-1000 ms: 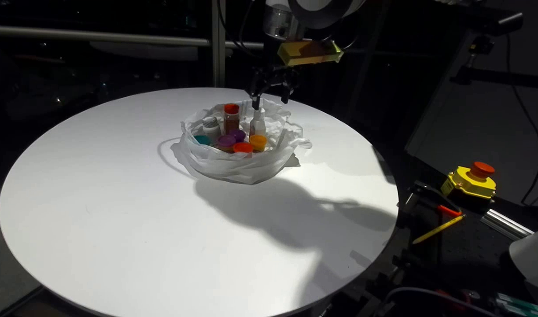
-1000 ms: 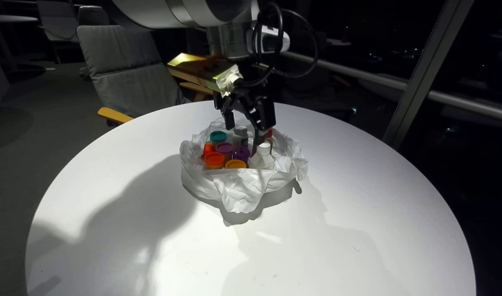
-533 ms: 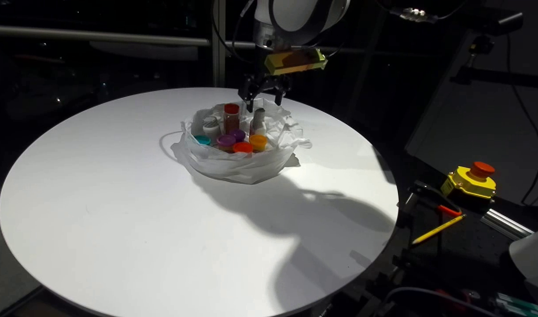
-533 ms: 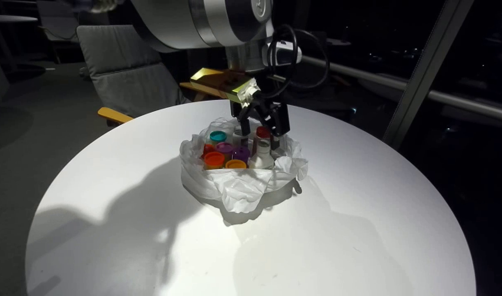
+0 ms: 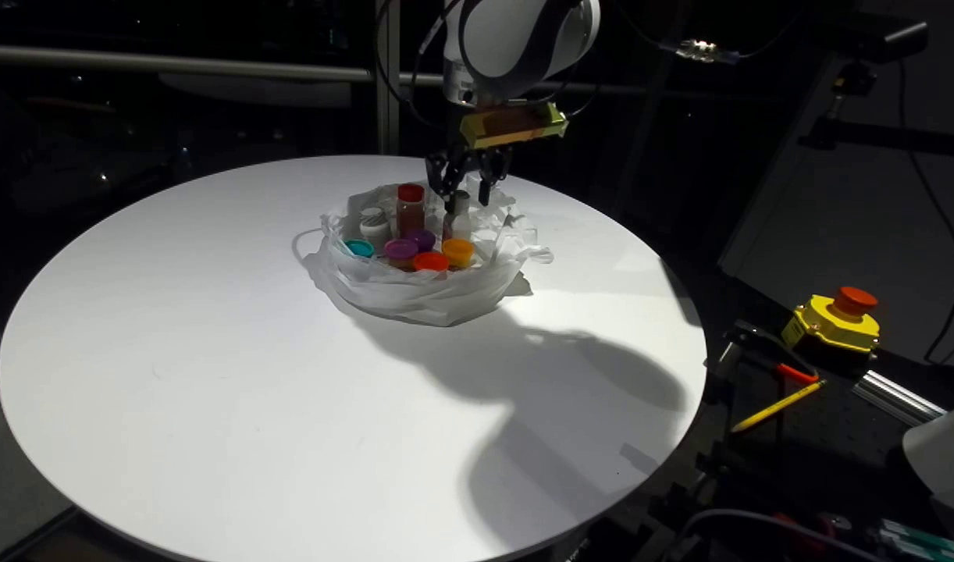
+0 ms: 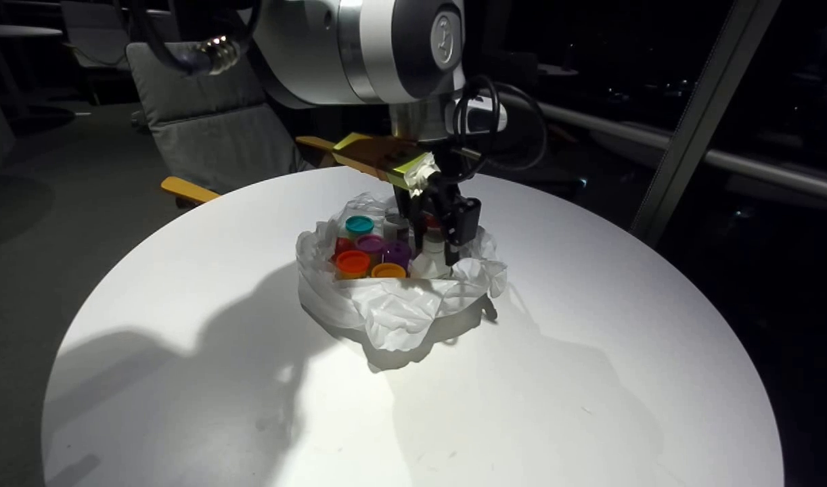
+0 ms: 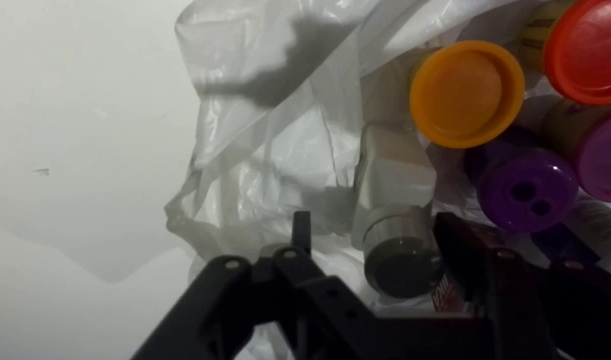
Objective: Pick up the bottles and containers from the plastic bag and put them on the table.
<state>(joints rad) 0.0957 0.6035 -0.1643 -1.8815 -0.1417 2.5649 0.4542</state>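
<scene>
The room is dark, with a metal rail (image 5: 172, 65) crossing the upper left of the frame in an exterior view and a grey chair (image 6: 204, 122) at the upper left in an exterior view. A round white surface (image 5: 196, 375) spreads across the middle and bottom of both, the shadow of the arm (image 6: 400, 47) falling over it. Off the surface, at the right of the frame, sit a yellow device with a red button (image 5: 836, 321) and, below it, a yellow pencil (image 5: 779, 406).

The plastic bag (image 5: 422, 300) lies crumpled and open on the surface, near the middle of the frame in both exterior views, with the bottles and containers inside. A teal-lidded jar (image 5: 359, 249) is at its left, a white container (image 5: 375, 228) and a red-capped bottle (image 5: 411, 217) further back, a red-lidded jar (image 5: 431, 261) at the front. In the wrist view an orange-lidded jar (image 7: 466, 95) is at the upper right, with a dark purple container (image 7: 528, 190) below it and a light purple-lidded jar (image 7: 605, 155) at the right edge.

The white bottle (image 7: 395, 185) stands right of centre there. The hand (image 7: 373, 223) is spread around its cap from the bottom of the frame: the finger on the left is apart from the cap, the one on the right just beside it; whether that one touches cannot be told.
</scene>
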